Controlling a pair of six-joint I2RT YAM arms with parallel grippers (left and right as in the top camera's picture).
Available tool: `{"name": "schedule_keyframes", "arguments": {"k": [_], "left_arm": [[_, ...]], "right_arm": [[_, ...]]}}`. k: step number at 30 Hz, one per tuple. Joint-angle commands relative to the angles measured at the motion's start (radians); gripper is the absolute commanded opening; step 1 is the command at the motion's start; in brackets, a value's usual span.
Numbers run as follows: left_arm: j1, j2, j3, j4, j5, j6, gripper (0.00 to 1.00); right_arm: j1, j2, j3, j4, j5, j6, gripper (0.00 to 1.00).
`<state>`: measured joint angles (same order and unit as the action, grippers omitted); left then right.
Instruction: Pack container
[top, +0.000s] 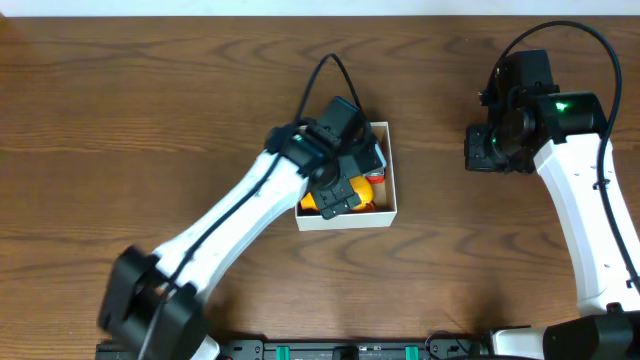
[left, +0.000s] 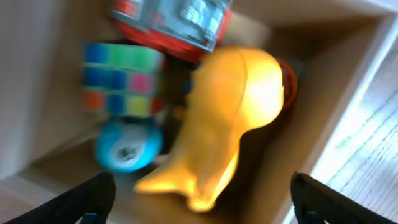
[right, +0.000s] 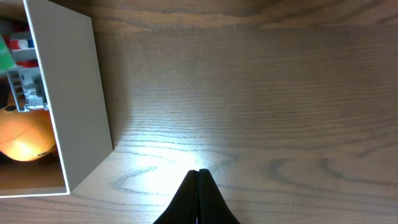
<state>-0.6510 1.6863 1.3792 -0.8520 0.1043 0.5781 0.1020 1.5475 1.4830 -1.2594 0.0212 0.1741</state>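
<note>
One white container (top: 348, 218) is sitting on the brown worktop (top: 150, 120). Inside the container toys are lying close together. One big yellow toy (left: 230, 118) is lying in the middle of it. One cube (left: 121, 87) with many colours is resting beside the yellow toy, near one wall of the container. One small blue ball (left: 127, 146) is sitting just beside the cube. One red and grey toy (left: 174, 25) is lying at the far wall. Something orange-red (left: 287, 81) is peeking out behind the yellow toy; it is blurry, so it may be a fifth toy.

Two claws are showing. The left claw (top: 340, 195) is hanging right over the container with its two fingers (left: 87, 199) spread wide apart, gripping nothing. The right claw (top: 487, 150) is waiting well apart from the container, over bare worktop, with its fingers (right: 199, 186) pressed together and holding nothing.
</note>
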Motion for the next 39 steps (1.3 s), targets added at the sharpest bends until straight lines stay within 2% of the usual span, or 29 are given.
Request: {"name": "schedule_keyframes", "arguments": {"k": [1,6,8,12,13,15,17,18,19,20,23,26,28,34,39], "left_arm": [[0.001,-0.149,0.014,-0.003,-0.069,-0.013,0.98],[0.084,-0.299,0.014,-0.008,-0.081,-0.149,0.98],[0.162,-0.340,0.014,-0.007,-0.087,-0.236,0.98],[0.352,-0.369,0.014,-0.002,-0.090,-0.346,0.98],[0.404,-0.367,0.013,0.005,-0.090,-0.365,0.98],[0.489,-0.356,0.013,0.021,-0.090,-0.375,0.98],[0.567,-0.338,0.013,0.043,-0.090,-0.391,0.98],[0.599,-0.330,0.013,0.055,-0.090,-0.404,0.98],[0.630,-0.318,0.013,0.068,-0.090,-0.404,0.98],[0.653,-0.308,0.013,0.082,-0.090,-0.404,0.98],[0.702,-0.279,0.013,0.133,-0.090,-0.404,0.98],[0.733,-0.256,0.013,0.193,-0.090,-0.402,0.98],[0.740,-0.254,0.013,0.189,-0.091,-0.412,0.98],[0.740,-0.337,-0.027,0.152,-0.090,-0.442,0.98],[0.726,-0.471,-0.161,0.185,-0.090,-0.442,0.98]], "right_arm": [[-0.003,0.003,-0.005,0.003,-0.003,-0.016,0.02],[0.000,0.003,-0.005,0.056,-0.002,-0.016,0.02],[0.012,0.003,-0.005,0.100,0.002,-0.016,0.02],[0.062,0.003,-0.005,0.253,0.076,-0.015,0.08],[0.073,0.005,-0.005,0.307,0.105,-0.015,0.16],[0.083,0.012,-0.006,0.415,0.130,-0.019,0.43],[0.082,0.029,-0.006,0.510,0.127,-0.047,0.61],[0.082,0.042,-0.006,0.556,0.128,-0.058,0.75],[0.082,0.054,-0.006,0.592,0.128,-0.060,0.94],[0.082,0.063,-0.006,0.615,0.128,-0.060,0.99],[0.080,0.076,-0.006,0.712,0.175,-0.061,0.99],[0.071,0.070,-0.006,0.725,0.215,-0.115,0.99],[0.059,0.070,-0.006,0.705,0.230,-0.116,0.99],[0.007,0.033,-0.007,0.547,0.257,0.039,0.99],[-0.008,-0.074,-0.096,0.536,0.217,0.039,0.99]]}}
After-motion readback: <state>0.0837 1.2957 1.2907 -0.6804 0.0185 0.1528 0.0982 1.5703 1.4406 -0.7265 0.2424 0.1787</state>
